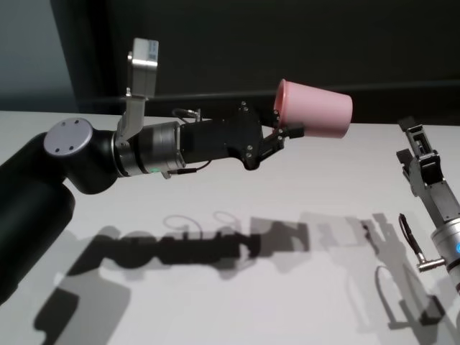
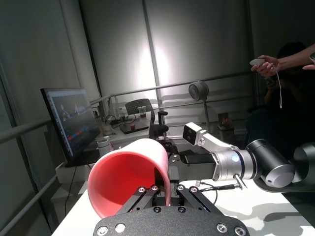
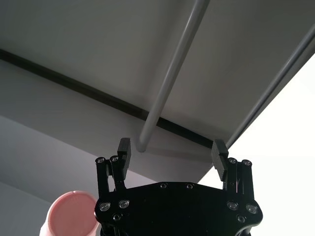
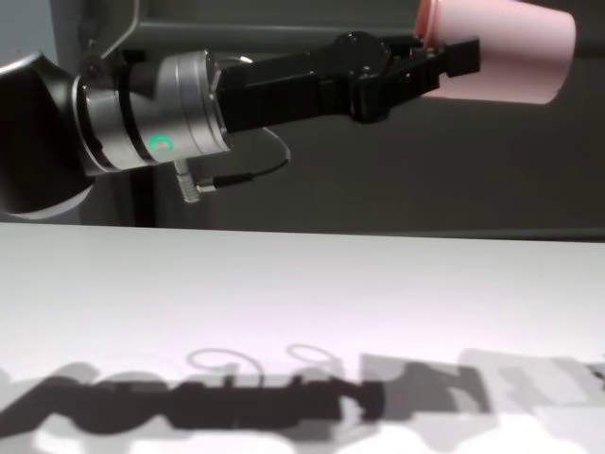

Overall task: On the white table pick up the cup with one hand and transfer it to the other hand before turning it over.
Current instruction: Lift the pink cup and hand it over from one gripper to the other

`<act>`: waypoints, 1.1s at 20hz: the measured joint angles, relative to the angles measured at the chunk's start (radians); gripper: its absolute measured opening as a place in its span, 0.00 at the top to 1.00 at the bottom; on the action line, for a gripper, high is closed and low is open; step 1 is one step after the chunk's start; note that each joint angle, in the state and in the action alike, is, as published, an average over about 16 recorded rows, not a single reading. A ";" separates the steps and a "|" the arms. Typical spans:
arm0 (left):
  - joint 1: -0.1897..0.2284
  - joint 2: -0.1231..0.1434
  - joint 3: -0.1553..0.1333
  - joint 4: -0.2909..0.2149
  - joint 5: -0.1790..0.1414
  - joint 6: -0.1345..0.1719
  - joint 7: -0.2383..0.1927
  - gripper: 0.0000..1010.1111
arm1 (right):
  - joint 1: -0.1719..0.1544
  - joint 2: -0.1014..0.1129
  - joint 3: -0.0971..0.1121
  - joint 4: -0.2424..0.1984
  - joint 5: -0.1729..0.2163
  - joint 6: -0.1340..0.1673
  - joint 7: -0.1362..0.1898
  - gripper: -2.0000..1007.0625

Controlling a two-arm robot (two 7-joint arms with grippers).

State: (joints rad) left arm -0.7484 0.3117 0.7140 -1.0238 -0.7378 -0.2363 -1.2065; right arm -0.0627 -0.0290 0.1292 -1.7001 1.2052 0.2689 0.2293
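Nearest to you, the white desk (image 4: 302, 312) lies bare under the arms, carrying only their shadows. Above it your left gripper (image 1: 286, 134) reaches across from the left side, and its fingers (image 4: 452, 55) are closed on the rim of the cup (image 1: 316, 108), one finger inside the mouth and one outside. The cup hangs in the air well above the desk, lying on its side: its open mouth faces back toward the left arm and its flat base points toward your right side. In the left wrist view you look straight into the cup's pink interior. Farther to the right, your right gripper (image 3: 172, 155) stands with its fingers spread wide, holding nothing, well apart from the cup.
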 joint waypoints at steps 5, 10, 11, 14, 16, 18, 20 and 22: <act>0.000 0.000 0.000 0.000 0.000 0.000 0.000 0.95 | 0.008 -0.012 0.000 0.001 0.071 0.025 0.003 0.01; 0.000 0.000 0.000 0.000 0.000 0.000 0.000 0.95 | 0.018 -0.012 -0.007 0.006 0.129 0.058 -0.001 0.00; 0.000 0.000 0.000 0.000 0.000 0.000 0.000 0.95 | 0.020 -0.011 -0.009 0.008 0.139 0.065 -0.002 0.00; 0.000 0.000 0.000 0.000 0.000 0.000 0.000 0.95 | 0.024 -0.004 -0.017 0.012 0.167 0.086 -0.004 0.00; 0.000 0.000 0.000 0.000 0.000 0.000 0.000 0.95 | 0.026 0.001 -0.023 0.014 0.185 0.102 -0.003 0.00; 0.000 0.000 0.000 0.000 0.000 0.000 0.000 0.95 | 0.027 0.007 -0.028 0.016 0.204 0.118 0.001 0.00; 0.000 0.000 0.000 0.000 0.000 0.000 0.000 0.95 | 0.028 0.012 -0.032 0.018 0.223 0.133 0.007 0.00; 0.000 0.000 0.000 0.000 0.000 0.000 0.000 0.95 | 0.029 0.016 -0.036 0.019 0.243 0.148 0.015 0.01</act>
State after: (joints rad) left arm -0.7484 0.3117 0.7141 -1.0238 -0.7378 -0.2363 -1.2065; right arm -0.0337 -0.0127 0.0932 -1.6811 1.4487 0.4169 0.2442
